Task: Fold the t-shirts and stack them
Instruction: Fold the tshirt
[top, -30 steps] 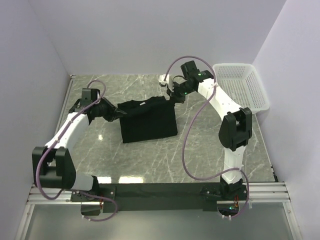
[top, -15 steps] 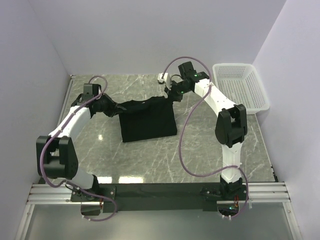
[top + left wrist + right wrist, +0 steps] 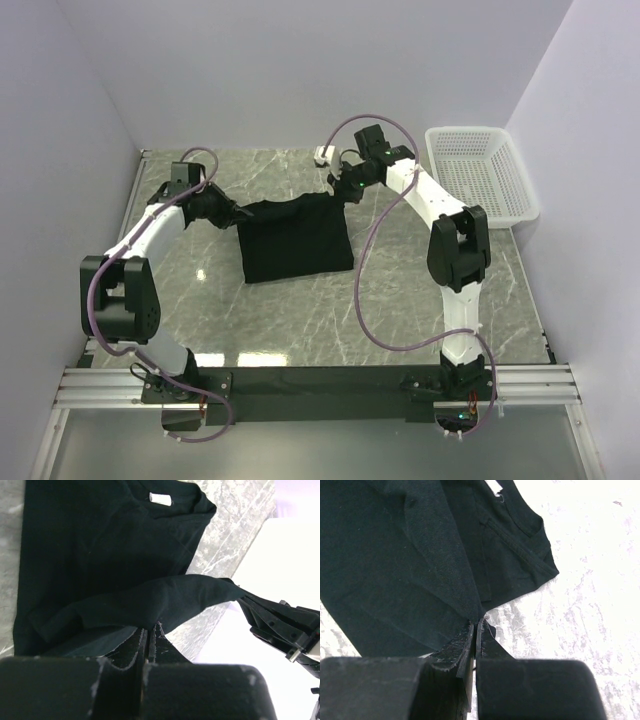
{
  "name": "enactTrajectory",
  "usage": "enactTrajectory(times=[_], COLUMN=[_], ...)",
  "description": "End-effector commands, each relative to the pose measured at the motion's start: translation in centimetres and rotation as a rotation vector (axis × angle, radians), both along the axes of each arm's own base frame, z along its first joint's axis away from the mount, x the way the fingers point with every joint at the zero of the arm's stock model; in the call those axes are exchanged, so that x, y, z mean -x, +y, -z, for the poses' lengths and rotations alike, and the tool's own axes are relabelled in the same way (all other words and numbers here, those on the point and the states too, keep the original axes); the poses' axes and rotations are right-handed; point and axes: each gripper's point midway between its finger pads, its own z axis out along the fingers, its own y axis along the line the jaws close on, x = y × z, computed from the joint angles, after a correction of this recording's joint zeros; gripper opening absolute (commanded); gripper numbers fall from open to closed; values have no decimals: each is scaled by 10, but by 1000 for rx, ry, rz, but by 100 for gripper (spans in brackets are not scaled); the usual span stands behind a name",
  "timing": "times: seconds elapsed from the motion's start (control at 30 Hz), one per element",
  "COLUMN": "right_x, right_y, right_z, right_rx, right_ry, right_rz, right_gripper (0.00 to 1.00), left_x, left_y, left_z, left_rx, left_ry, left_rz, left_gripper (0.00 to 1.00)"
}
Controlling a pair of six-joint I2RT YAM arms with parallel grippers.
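One black t-shirt [image 3: 296, 243] lies as a rough rectangle in the middle of the marble table [image 3: 400, 300]. Its far edge is lifted and stretched between the two grippers. My left gripper [image 3: 232, 212] is shut on the left end of that edge. My right gripper [image 3: 341, 194] is shut on the right end. In the left wrist view a band of black cloth [image 3: 150, 602] runs from my closed left gripper [image 3: 150, 629] toward the right arm, above the shirt's collar and white neck label [image 3: 160, 499]. In the right wrist view my right gripper [image 3: 477, 623] pinches a point of the t-shirt [image 3: 395, 560].
A white plastic basket [image 3: 482, 176] stands at the back right, beside the right arm. A small white part sits on the right gripper. Walls close off the left, back and right sides. Purple cables loop over both arms.
Both grippers have moved slightly toward the back wall with the shirt's far edge, pulling it tauter. The left arm has swung back. The neck label no longer shows from above.
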Motion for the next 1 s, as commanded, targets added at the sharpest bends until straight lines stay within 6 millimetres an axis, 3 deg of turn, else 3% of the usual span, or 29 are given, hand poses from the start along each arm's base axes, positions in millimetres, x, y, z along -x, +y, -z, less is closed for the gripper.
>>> enactTrajectory(times=[0.0,0.17,0.2,0.23,0.27,0.37,0.43,0.47,0.53,0.57,0.6,0.63,0.67,0.7,0.73,0.8,0.97], right_x=[1,26,39,46,53,86,114,126,155,168,182,193,201,213,218,226,230], right_y=[1,-5,-7,-9,-11,-20,-28,-30,-34,-37,-41,-41,-41,-45,-45,-47,-49], right_z=[-38,-55,-62,-66,-67,-75,-77,-86,-71,-76,-58,-53,-54,-37,-32,-21,-15], right_rx=[-51,-72,-80,-85,-82,-87,-94,-102,-84,-84,-69,-57,-58,-39,-32,-29,-23], right_ry=[-87,-113,-116,-120,-124,-128,-114,-139,-93,-109,-70,-67,-84,-51,-50,-40,-23], right_rz=[-18,-54,-73,-84,-101,-146,-174,-192,-236,-244,-250,-266,-271,-273,-274,-260,-243], right_gripper=[0,0,0,0,0,0,0,0,0,0,0,0,0,0,0,0,0], left_x=[-9,18,27,40,53,94,121,138,169,178,187,198,207,212,216,220,221], left_y=[-2,-7,-8,-10,-11,-14,-17,-19,-22,-22,-23,-23,-25,-26,-27,-28,-30], left_z=[-32,-46,-61,-58,-73,-84,-72,-80,-70,-64,-59,-42,-41,-35,-21,-16,-4], left_rx=[10,44,49,66,73,100,124,143,183,191,204,215,231,247,261,279,281], left_ry=[-123,-160,-201,-190,-225,-251,-202,-230,-194,-177,-159,-107,-123,-108,-92,-103,-85], left_rz=[32,63,70,85,94,120,129,142,153,151,145,141,150,144,144,150,173], left_gripper=[1,1,1,1,1,1,1,1,1,1,1,1,1,1,1,1,1])
